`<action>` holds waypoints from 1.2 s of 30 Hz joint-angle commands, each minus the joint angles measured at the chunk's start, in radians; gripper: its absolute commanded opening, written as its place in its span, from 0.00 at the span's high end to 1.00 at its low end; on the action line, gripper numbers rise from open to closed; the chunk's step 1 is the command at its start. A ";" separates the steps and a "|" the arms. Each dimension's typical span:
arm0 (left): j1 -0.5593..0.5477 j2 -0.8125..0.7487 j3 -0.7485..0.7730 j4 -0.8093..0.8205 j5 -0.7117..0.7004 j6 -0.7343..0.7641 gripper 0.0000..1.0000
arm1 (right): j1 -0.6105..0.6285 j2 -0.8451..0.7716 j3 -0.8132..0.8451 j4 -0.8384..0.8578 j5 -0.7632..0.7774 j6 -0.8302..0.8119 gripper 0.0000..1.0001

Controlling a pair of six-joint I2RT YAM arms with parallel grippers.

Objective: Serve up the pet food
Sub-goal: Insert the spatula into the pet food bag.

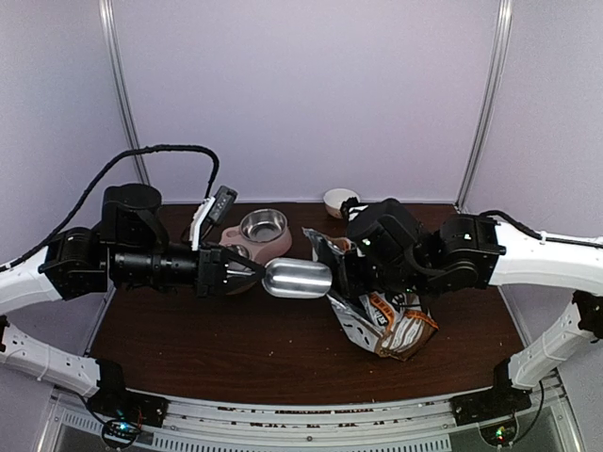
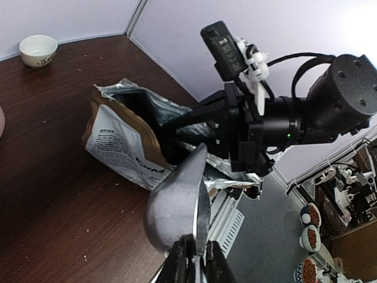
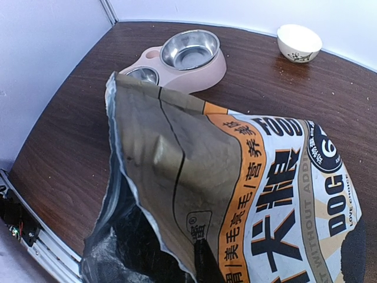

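Pet food itself is out of sight: I judge it lies inside the bag [image 1: 382, 320], a white and brown printed pouch with silver lining, and no pellets show in its dark mouth. The bag sits on the dark wooden surface [image 1: 188, 339], with its torn top lifted and opened toward my left side.

My right hand [image 1: 341, 268] is pressed together on the bag's upper edge and holds that edge up, so the mouth gapes. My left hand [image 2: 191, 262] is pinching the handle of a metal scoop [image 1: 297, 279]. From above, the scoop hangs above the surface just to the left of the bag's mouth, with its rounded bowl end nearest the bag.

The relation that matters is this. The scoop's long axis runs straight from my left hand toward the bag, so its bowl end points at the opening. The food therefore lies ahead of the scoop and lower, down inside the bag. My left hand is the one placed to reach it, since my right hand is taken up with the bag. I cannot tell whether the scoop's tip touches the bag's lip, but the scoop looks empty, because its hollow inner side shows from above.

A pink feeder [image 1: 283, 247] with two metal bowls stands behind the bag and to its left, close beside my left hand. Both its bowls look empty. A small white bowl [image 1: 337, 201] sits behind the bag by the back wall.
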 commanded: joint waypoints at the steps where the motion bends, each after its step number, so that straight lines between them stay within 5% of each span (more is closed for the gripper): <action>1: -0.015 0.040 0.059 -0.002 -0.076 0.020 1.00 | 0.000 -0.042 -0.020 -0.032 0.015 0.001 1.00; 7: -0.022 0.109 0.093 0.032 -0.098 0.012 1.00 | 0.024 -0.025 -0.012 -0.007 -0.006 0.002 1.00; 21: -0.066 0.340 0.220 -0.225 -0.358 -0.020 1.00 | 0.102 0.043 0.077 0.038 0.020 0.025 1.00; 36: -0.071 0.678 0.241 0.077 -0.338 0.016 1.00 | 0.102 -0.005 0.031 0.069 0.052 0.035 1.00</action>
